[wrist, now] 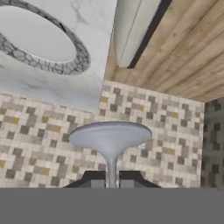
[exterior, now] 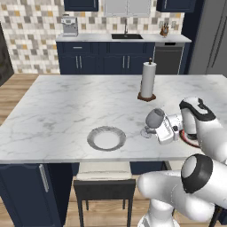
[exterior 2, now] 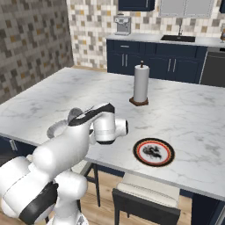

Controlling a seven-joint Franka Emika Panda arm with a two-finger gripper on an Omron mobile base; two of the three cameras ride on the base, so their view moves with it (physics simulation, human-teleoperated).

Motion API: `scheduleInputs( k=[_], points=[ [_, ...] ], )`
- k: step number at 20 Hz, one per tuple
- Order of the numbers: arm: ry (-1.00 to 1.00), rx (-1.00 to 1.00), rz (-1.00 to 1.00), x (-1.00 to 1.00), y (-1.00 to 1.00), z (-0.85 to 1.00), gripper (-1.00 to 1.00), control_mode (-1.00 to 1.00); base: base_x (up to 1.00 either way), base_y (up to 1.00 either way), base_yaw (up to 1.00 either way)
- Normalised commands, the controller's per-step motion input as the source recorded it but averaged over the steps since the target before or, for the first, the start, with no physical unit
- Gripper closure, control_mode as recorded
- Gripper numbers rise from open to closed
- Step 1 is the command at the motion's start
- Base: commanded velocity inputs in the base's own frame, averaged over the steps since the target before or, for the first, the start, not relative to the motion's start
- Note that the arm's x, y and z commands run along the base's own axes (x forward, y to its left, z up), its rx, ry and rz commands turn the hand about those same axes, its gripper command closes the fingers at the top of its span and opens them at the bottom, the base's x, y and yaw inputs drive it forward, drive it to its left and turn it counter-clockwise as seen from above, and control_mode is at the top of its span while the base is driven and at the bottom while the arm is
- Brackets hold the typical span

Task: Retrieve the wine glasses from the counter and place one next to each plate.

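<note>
My gripper is shut on the thin stem of a clear greyish wine glass, whose round foot fills the middle of the hand view. From the left base, the glass hangs tilted low over the marble island, in the gripper, just right of the white plate with the grey rim. That plate also sits at the top left of the hand view. The red-rimmed plate lies near the island's front edge, right of my arm. The counter with its black sink runs along the back wall.
A paper-towel roll stands upright on the island behind the glass. A coffee machine sits on the counter's left end. A stool is tucked under the island's front edge by the white plate, another stool by the red-rimmed plate.
</note>
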Motion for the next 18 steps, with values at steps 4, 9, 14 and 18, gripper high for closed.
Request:
scheduleInputs(
  k=[4,9,14,18],
  points=[
    [0.00,-0.10,0.00,0.42,0.00,-0.37,1.00,-1.00,0.00,0.00,0.00],
    [0.00,-0.06,0.00,0.45,0.00,-0.32,1.00,-1.00,0.00,0.00,0.00],
    [0.00,-0.04,0.00,0.47,0.00,-0.36,1.00,-1.00,0.00,0.00,0.00],
    [0.02,-0.03,0.00,0.47,0.00,-0.36,1.00,-1.00,0.00,0.00,0.00]
  ],
)
